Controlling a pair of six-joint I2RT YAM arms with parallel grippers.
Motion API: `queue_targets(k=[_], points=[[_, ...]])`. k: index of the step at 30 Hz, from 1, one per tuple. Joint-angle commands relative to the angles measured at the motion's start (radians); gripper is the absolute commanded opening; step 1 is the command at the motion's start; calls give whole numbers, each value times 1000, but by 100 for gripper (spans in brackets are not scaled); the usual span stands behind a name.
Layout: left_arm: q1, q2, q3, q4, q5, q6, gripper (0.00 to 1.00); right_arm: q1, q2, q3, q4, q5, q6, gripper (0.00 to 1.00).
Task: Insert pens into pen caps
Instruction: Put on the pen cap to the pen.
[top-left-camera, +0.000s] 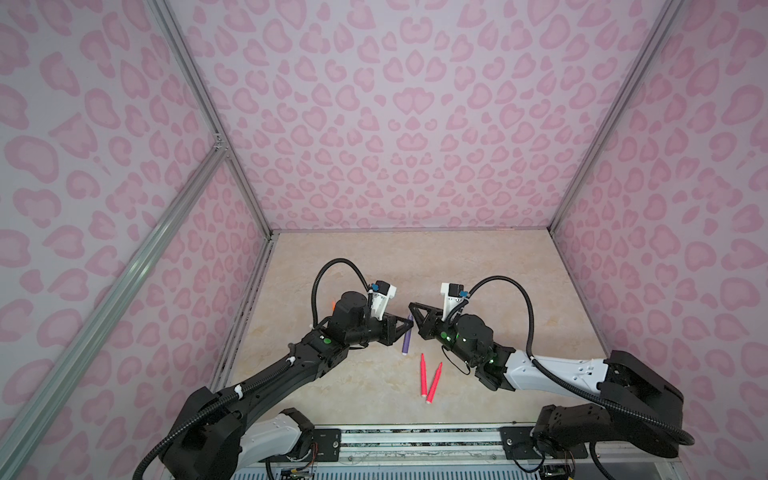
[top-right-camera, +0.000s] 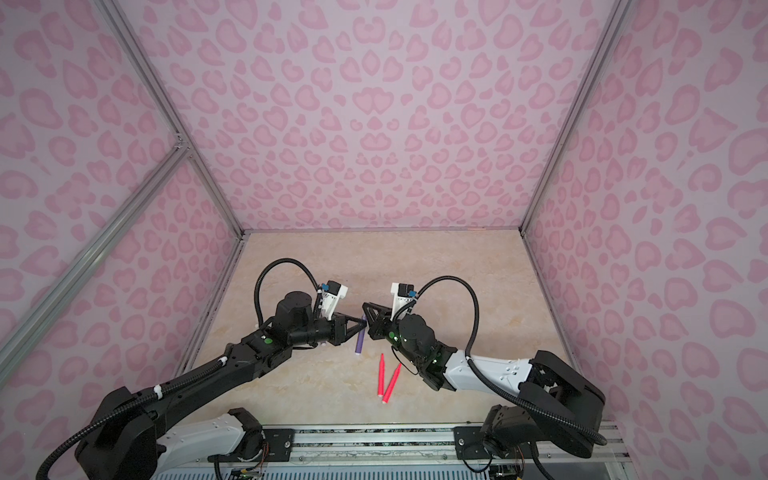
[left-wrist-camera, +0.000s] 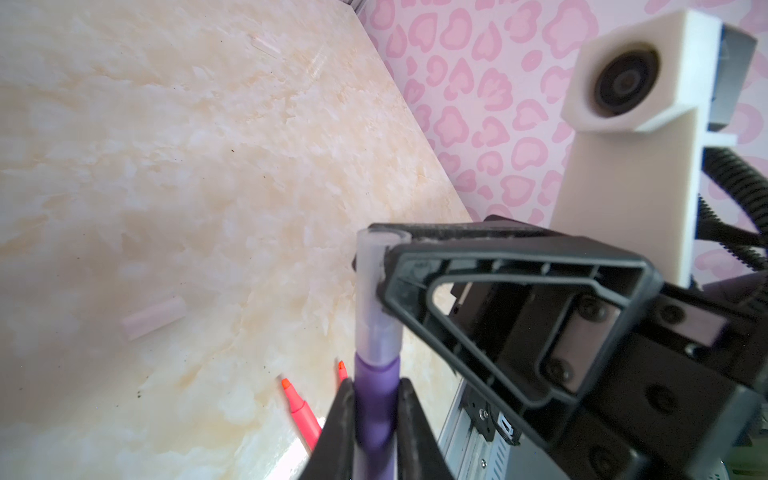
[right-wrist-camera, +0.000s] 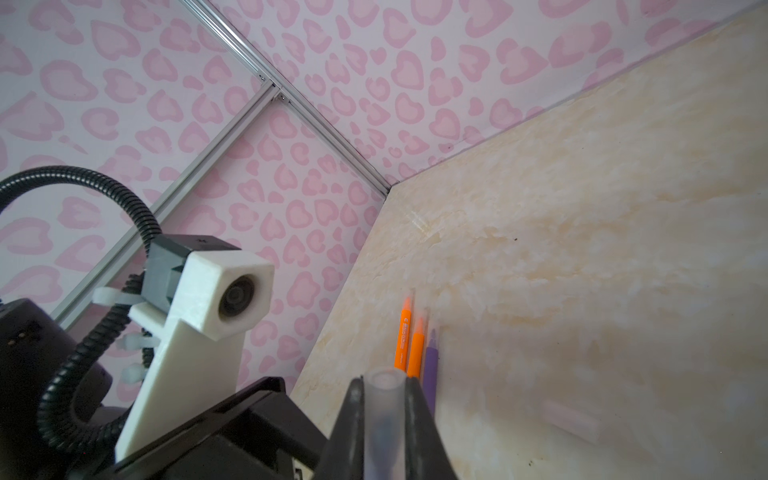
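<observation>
My left gripper (left-wrist-camera: 376, 386) is shut on a purple pen (left-wrist-camera: 376, 411), which hangs above the table in both top views (top-left-camera: 405, 340). A clear pen cap (left-wrist-camera: 376, 299) sits over its tip. My right gripper (right-wrist-camera: 384, 384) is shut on that cap (right-wrist-camera: 384, 415) and meets the left gripper (top-left-camera: 405, 326) tip to tip at mid-table. Two pink-red pens (top-left-camera: 423, 374) (top-left-camera: 433, 382) lie uncapped near the front. Two orange pens (right-wrist-camera: 404, 336) (right-wrist-camera: 417, 349) and another purple pen (right-wrist-camera: 431, 361) lie side by side on the left side of the table. A loose cap (left-wrist-camera: 153, 318) lies on the table.
The beige marbled table (top-left-camera: 478, 270) is walled in by pink patterned panels on three sides. Faint clear caps (left-wrist-camera: 266, 45) lie toward the far corner. A metal rail (top-left-camera: 415, 436) runs along the front edge between the arm bases.
</observation>
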Motion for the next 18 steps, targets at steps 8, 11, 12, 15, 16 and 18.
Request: queue_targets(k=[8,11,12,15,16,18], points=[[17,-40,-22,112,-46,-40,3,34,-53,-73,109,35,-12,0],[17,-62,-22,76,-100,-25,3,43,-72,-36,-24,70,15,0],[17,-68,-23,64,-120,-19,3,53,-74,-28,-43,78,11,0],[17,-89,-25,45,-176,-10,3,85,-68,-2,-106,116,11,0],[17,-95,-24,15,-192,-6,4,94,-60,7,-125,125,12,0],[17,-105,-24,0,-211,0,4,111,-43,9,-137,135,31,0]])
